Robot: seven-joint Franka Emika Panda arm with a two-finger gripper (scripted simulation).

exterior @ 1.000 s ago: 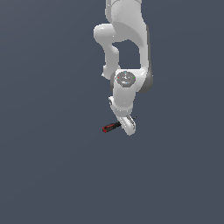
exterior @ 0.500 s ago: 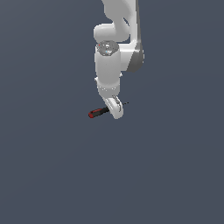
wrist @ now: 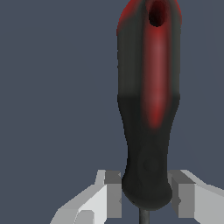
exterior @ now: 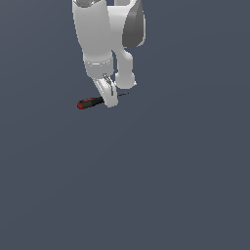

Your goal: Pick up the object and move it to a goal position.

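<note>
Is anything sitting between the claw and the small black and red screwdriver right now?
Nothing visible does. The claw already straddles the black-handled, red-ended screwdriver near its shaft end, a finger on each side.

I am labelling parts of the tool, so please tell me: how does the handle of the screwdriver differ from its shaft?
The handle is thick and rounded; the shaft is a thin line. The handle is black with red at its butt end; the shaft is plain dark. The handle lies between the fingers of the claw; the shaft sticks out free. Both lie on one straight line.
</note>
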